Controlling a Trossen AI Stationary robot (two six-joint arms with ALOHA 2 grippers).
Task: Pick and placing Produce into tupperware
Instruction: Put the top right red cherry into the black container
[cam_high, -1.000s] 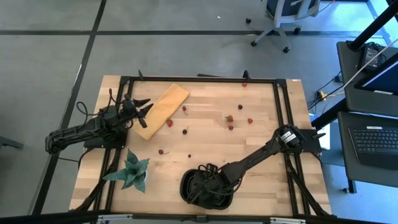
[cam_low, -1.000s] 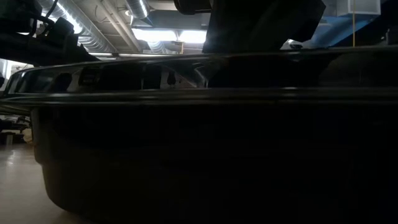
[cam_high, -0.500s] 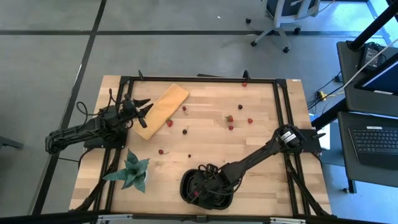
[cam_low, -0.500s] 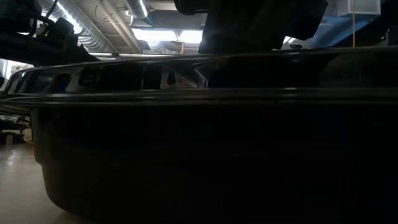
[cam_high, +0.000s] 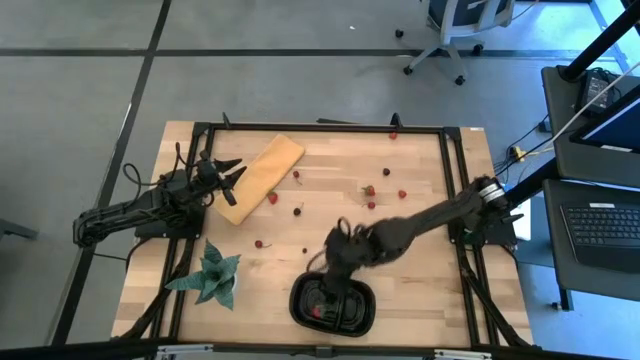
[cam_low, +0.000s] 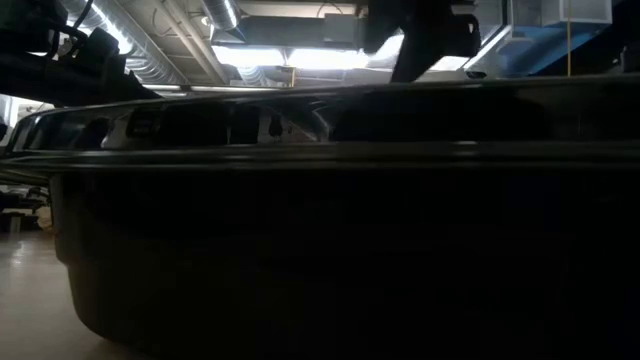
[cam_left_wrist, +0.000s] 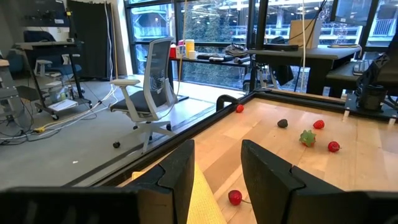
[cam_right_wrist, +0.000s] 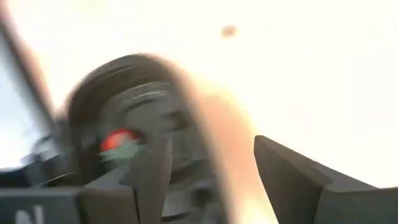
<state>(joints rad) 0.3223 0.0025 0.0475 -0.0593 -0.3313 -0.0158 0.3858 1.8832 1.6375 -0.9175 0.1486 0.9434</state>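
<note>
1. Fingers of the right gripper (cam_right_wrist: 211, 180) are standing well apart in its wrist view, with nothing between them; the gripper (cam_high: 335, 252) is hanging just above the far rim of the black tupperware (cam_high: 300, 310), not touching it.
2. Fingers of the left gripper (cam_left_wrist: 216, 171) are standing partly open with bare gap between them, holding nothing; that arm is waiting at the table's left edge, its tips (cam_high: 232, 172) over the end of the yellow cloth.
3. One red strawberry (cam_high: 318, 312) is lying inside the tupperware; the right wrist view is showing it (cam_right_wrist: 119, 142) smeared, so which compartment it is sitting in cannot be told.
4. Loose produce is lying scattered on the wooden table (cam_high: 420, 180): a strawberry (cam_high: 272, 198) just beside the cloth, a green-capped one (cam_high: 369, 190) near the middle, and a dark berry (cam_high: 386, 171) farther back.
5. Tupperware wall (cam_low: 320, 250) is filling nearly the whole low view, hiding the table and everything on it; dark pieces of both arms and the ceiling are showing above its rim.
6. Green spiky plant (cam_high: 212, 275) is standing left of the tupperware, apart from it.
</note>
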